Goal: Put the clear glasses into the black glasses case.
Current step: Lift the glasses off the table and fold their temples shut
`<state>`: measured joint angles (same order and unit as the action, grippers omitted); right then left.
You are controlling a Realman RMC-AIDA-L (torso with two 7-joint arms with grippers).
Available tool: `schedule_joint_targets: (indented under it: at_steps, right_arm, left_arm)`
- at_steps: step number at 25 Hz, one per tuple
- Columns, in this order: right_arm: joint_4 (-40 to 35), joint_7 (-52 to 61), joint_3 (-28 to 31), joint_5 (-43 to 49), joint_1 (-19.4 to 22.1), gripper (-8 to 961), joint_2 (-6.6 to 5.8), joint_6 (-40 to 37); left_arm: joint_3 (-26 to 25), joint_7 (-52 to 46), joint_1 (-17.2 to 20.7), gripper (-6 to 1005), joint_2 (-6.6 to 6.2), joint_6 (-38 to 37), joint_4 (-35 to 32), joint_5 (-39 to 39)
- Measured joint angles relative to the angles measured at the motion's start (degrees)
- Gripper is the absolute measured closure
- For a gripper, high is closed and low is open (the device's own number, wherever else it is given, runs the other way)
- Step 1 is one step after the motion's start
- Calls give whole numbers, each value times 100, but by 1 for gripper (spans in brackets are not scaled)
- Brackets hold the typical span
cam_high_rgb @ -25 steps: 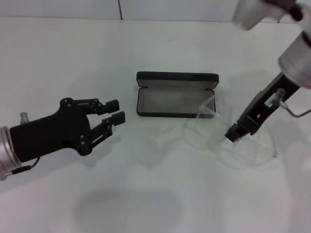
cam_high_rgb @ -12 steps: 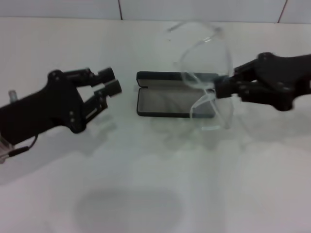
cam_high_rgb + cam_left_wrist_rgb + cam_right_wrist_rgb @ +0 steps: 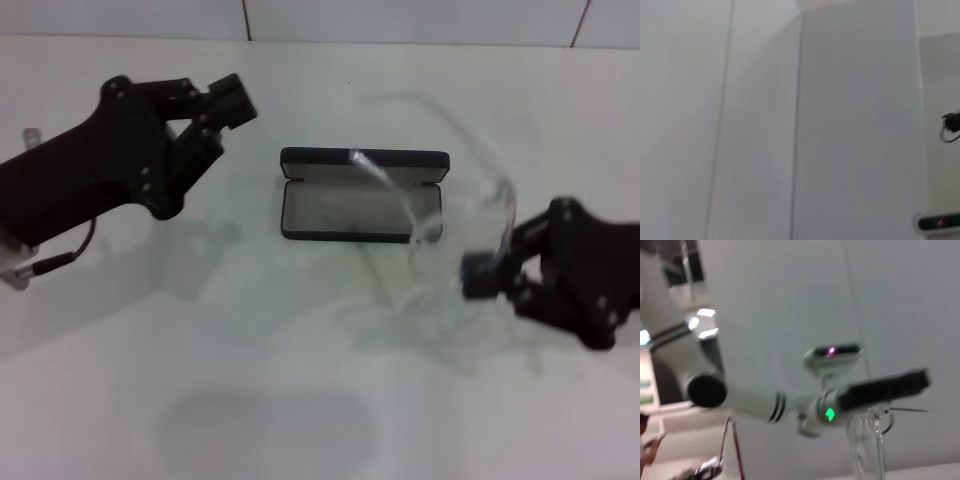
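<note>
The right gripper grips the glasses at four o'clock from the open case on the bench. The left gripper hangs at ten o'clock, jaws narrow, holding nothing.

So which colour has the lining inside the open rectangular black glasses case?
Grey, inside the rectangular black glasses case; it shows best in the head view.

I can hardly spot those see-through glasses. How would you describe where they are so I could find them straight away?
Start at the open black glasses case in the middle of the white table. Just to its right, the right tool holds the clear glasses up above the case's right end. They are the only colourless, transparent thing there: a curved one-piece lens with thin clear arms, against all that matte black.
</note>
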<state>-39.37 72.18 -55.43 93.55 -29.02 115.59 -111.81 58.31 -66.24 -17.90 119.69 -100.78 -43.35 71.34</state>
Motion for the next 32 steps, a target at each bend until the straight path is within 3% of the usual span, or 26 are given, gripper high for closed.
schedule_joint_targets:
  at_steps: [8, 14, 32]
  right_arm:
    - [24, -595, -669, 88, 116, 894, 29, 574]
    - [9, -804, -864, 10, 105, 894, 53, 686]
    - [-369, -1312, -886, -554, 143, 894, 33, 503]
  left_arm:
    - [728, -209, -526, 945, 2, 51, -89, -262]
    - [1417, -593, -982, 959, 0, 555, -24, 99]
    - [1779, -728, -924, 958, 10, 679, 405, 144]
